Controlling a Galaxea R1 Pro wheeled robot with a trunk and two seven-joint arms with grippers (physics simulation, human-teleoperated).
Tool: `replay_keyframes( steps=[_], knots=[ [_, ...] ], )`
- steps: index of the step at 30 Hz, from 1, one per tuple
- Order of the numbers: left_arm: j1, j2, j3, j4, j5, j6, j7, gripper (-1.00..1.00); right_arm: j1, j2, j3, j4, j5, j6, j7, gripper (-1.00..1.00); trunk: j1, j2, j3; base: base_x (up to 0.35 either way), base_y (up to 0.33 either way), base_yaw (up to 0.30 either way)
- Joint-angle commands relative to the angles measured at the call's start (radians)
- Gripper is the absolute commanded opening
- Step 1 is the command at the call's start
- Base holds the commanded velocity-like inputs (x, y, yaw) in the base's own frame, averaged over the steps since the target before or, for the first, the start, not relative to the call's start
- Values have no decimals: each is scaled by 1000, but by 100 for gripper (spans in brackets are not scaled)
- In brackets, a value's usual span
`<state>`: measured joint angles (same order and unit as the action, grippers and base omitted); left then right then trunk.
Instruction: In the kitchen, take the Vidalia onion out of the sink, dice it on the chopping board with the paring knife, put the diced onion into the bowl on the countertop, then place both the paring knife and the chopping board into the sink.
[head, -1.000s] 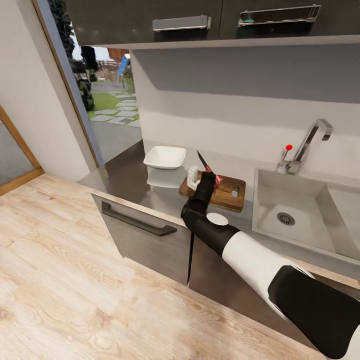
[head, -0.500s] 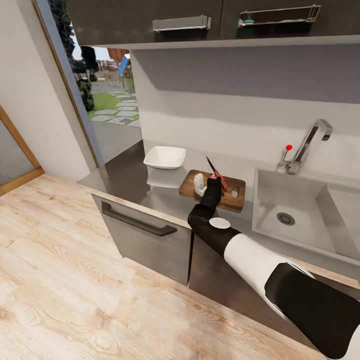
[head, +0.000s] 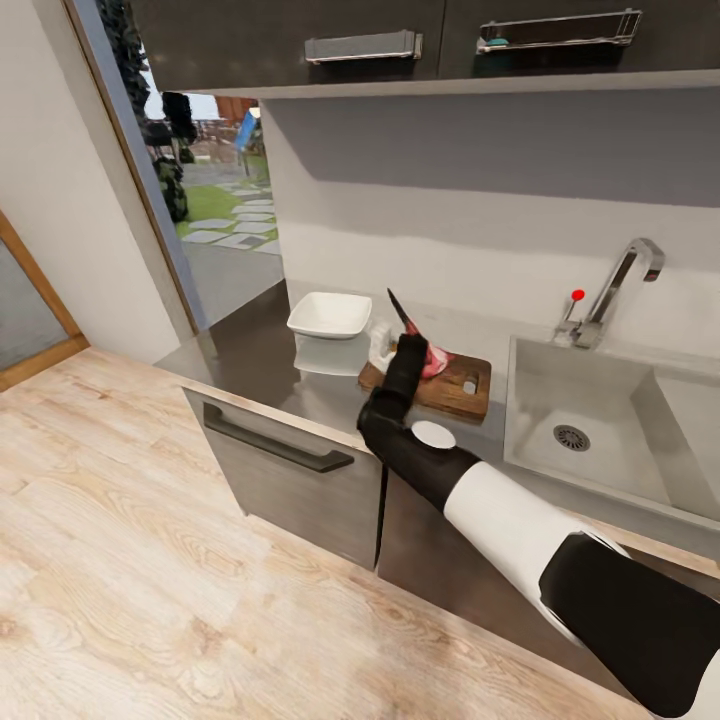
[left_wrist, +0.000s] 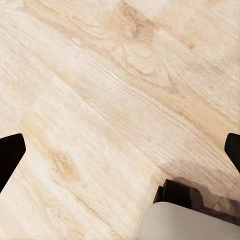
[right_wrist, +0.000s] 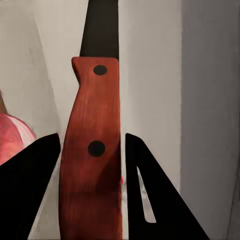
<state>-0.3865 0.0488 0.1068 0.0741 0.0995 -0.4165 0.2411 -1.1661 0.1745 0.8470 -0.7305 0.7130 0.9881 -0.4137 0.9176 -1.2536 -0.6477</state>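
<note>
The slim orange-handled paring knife (right_wrist: 92, 150) is gripped by the right end effector (head: 405, 352) above the pinkish-red onion (head: 435, 360), undiced on the dark-brown wooden chopping board (head: 455, 390). The left end effector (left_wrist: 120, 150) is spread wide over floor. Dicing, transfer to the white square bowl (head: 328, 314) and sink placement are judged outstanding.

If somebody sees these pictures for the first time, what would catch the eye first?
Probably the slim paring knife with the orange-red handle, clamped in the right gripper with its dark blade pointing up, above the dark-brown wooden chopping board. The pinkish-red onion lies on that board, between the white square bowl and the steel sink on the grey countertop.
</note>
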Motion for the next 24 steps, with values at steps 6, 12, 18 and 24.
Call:
replay_keyframes(
  steps=[6,12,18,24],
  knots=[
    [-2,-1,7,4,3,-8,-3,100,-1,0,-24,-102,44,6,-7,-100,0,-1,-1,-83,0,0],
    [-2,-1,7,4,3,-8,-3,100,-2,0,-75,-110,97,5,-7,-100,0,-1,-1,-273,0,0],
    [-2,-1,7,4,3,-8,-3,100,-1,0,-77,-106,104,4,-7,-100,0,-1,-1,-296,0,0],
    [-2,-1,7,4,3,-8,-3,100,-2,0,-75,-77,103,4,-6,-100,0,-1,-1,-40,0,0]
  ],
)
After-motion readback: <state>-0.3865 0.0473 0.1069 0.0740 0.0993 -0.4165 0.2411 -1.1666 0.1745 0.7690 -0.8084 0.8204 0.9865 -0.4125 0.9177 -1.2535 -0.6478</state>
